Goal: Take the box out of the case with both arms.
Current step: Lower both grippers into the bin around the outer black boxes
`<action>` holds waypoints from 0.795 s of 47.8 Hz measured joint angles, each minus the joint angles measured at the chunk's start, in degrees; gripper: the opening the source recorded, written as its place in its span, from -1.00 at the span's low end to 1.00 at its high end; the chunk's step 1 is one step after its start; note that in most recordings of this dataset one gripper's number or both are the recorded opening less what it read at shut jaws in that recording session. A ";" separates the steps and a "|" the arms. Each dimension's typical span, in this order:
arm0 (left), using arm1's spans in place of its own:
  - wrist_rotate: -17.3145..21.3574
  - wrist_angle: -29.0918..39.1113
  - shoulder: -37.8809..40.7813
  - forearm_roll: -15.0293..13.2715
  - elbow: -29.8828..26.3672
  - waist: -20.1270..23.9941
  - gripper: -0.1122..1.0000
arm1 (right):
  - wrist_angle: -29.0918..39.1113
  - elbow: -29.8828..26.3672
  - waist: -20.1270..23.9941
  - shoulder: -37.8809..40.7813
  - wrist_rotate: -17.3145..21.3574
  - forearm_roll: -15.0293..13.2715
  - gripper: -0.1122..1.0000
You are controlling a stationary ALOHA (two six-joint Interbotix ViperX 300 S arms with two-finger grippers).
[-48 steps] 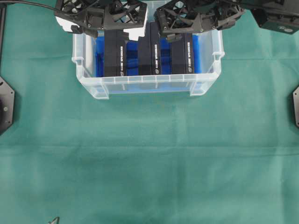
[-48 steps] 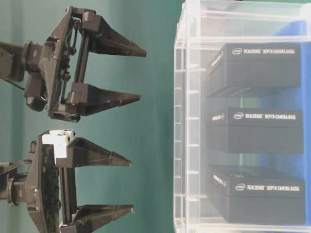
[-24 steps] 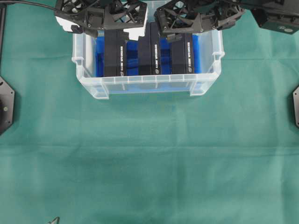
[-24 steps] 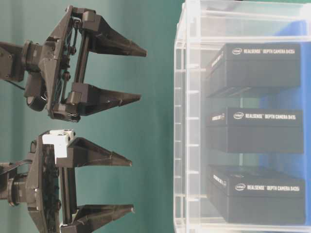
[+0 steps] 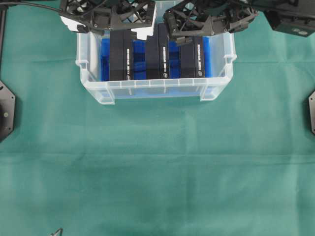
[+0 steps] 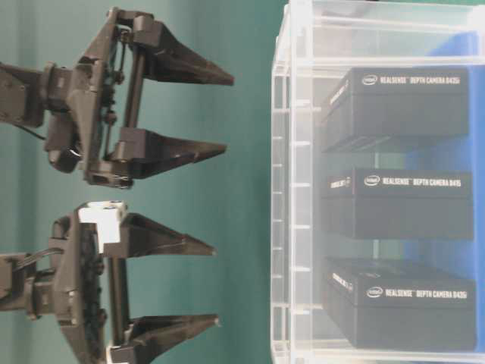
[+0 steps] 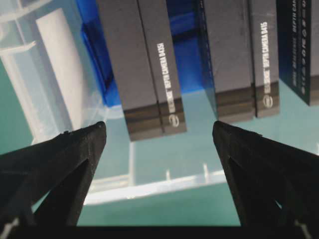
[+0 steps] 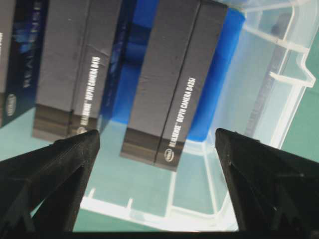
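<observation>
The clear case (image 5: pixel 147 89) stands at the table's far side on green cloth, blue lining at its bottom. Three black "RealSense Depth Camera" boxes stand on edge in it: left (image 5: pixel 120 54), middle (image 5: pixel 157 54), right (image 5: pixel 192 56). My left gripper (image 5: pixel 109 22) hovers open above the case's back left, the left box (image 7: pixel 144 64) below and between its fingers. My right gripper (image 5: pixel 209 22) hovers open above the right box (image 8: pixel 172 84). In the table-level view both grippers, the left (image 6: pixel 216 287) and the right (image 6: pixel 227 114), stand apart from the case's rim (image 6: pixel 282 189), touching nothing.
Green cloth (image 5: pixel 157 172) covers the table in front of the case. Dark arm bases sit at the left edge (image 5: pixel 6 110) and the right edge (image 5: pixel 311 113). The case has ribbed walls and side handles (image 5: pixel 81 63).
Both grippers have edged a little closer to the case's rim, still wide open. The boxes and the case have not moved.
</observation>
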 measured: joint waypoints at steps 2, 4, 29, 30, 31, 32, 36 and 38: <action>-0.53 -0.79 -0.09 0.00 0.79 0.00 0.82 | -0.26 0.53 0.00 0.26 0.18 0.00 0.91; -0.44 -1.49 -0.09 0.00 1.76 0.00 0.82 | -0.70 0.97 0.00 0.53 0.26 0.09 0.91; -2.90 -12.30 0.00 0.70 11.87 1.23 0.82 | -9.23 7.73 -0.70 2.20 1.23 -0.97 0.91; -3.16 -12.74 0.00 0.70 12.22 1.32 0.82 | -9.40 7.91 -0.70 2.20 1.23 -1.05 0.91; -3.34 -13.27 0.09 0.70 12.57 1.41 0.82 | -9.67 8.17 -0.79 2.29 1.23 -1.05 0.91; -3.43 -13.71 0.09 0.70 13.01 1.41 0.82 | -10.02 8.44 -0.79 2.29 1.23 -1.05 0.91; -3.78 -15.73 0.53 0.70 14.15 1.67 0.82 | -11.43 9.67 -0.79 2.37 1.41 -1.14 0.91; -3.60 -16.61 0.62 0.70 14.77 1.67 0.82 | -12.13 10.28 -0.88 2.37 1.41 -1.14 0.91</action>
